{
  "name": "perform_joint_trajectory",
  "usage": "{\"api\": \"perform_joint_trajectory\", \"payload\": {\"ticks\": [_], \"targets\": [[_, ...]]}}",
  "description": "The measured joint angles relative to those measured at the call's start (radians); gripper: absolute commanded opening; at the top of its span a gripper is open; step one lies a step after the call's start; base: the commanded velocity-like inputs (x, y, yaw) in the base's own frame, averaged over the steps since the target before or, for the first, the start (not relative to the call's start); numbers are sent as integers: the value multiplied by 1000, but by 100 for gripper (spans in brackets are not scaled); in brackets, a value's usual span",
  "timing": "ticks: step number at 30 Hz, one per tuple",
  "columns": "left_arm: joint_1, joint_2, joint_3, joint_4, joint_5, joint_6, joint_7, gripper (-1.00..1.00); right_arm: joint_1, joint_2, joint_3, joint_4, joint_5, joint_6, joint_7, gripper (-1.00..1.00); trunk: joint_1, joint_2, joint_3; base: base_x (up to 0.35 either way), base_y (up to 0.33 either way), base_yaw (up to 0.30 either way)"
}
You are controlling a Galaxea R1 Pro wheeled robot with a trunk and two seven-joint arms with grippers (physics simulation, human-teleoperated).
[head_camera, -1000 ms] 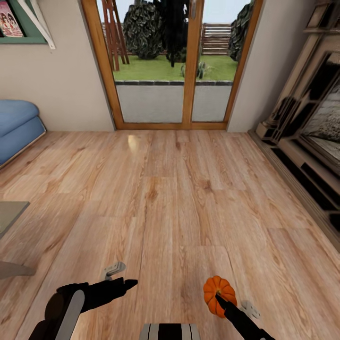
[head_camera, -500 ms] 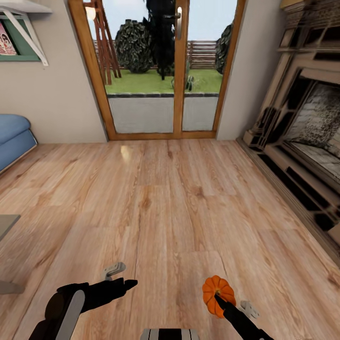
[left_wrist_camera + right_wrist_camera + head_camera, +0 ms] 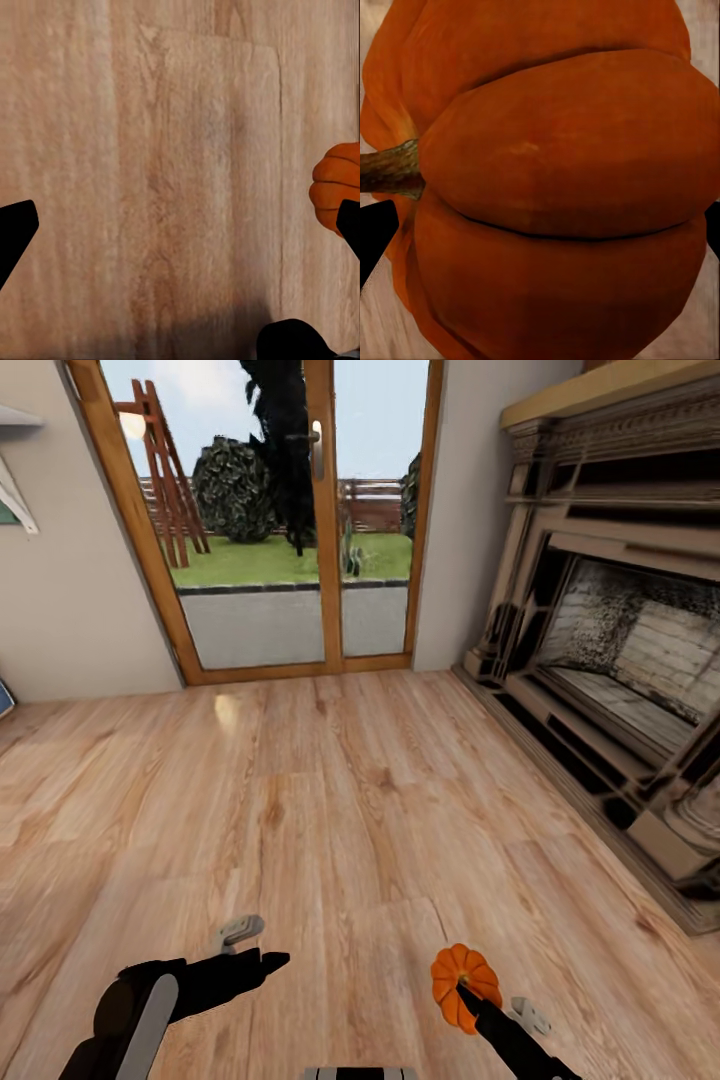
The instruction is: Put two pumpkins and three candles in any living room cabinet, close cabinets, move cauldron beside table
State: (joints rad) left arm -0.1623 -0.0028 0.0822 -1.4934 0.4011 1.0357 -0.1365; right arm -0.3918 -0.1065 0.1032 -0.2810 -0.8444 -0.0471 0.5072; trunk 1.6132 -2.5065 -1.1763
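A small ribbed orange pumpkin hangs low over the wooden floor at the lower right of the head view, with my right gripper shut on it. Up close in the right wrist view the pumpkin lies on its side, its brown stem pointing sideways, and a dark fingertip shows at each flank of it. My left gripper hovers over bare floor at the lower left. Its fingertips stand far apart with nothing between them, and the pumpkin shows at the edge. The candles, cabinet and cauldron are out of view.
A large stone-and-wood fireplace runs along the right wall, its low hearth step jutting onto the floor. Wood-framed glass doors to a garden stand straight ahead. Open plank floor lies between me and them.
The camera has swung to the right: the doors slid left, the blue sofa and the table corner left the picture, and more of the fireplace came in. Both grippers hold the same pose.
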Motion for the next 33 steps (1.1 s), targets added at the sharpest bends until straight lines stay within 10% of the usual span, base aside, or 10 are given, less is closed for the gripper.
{"api": "perform_joint_trajectory", "payload": {"ticks": [33], "targets": [[0, 0, -6, 0, 1, 0, 0, 100, 0, 2, 1, 9, -1, 1, -1, -100, -17, 14, 85, 0, 0, -234]]}}
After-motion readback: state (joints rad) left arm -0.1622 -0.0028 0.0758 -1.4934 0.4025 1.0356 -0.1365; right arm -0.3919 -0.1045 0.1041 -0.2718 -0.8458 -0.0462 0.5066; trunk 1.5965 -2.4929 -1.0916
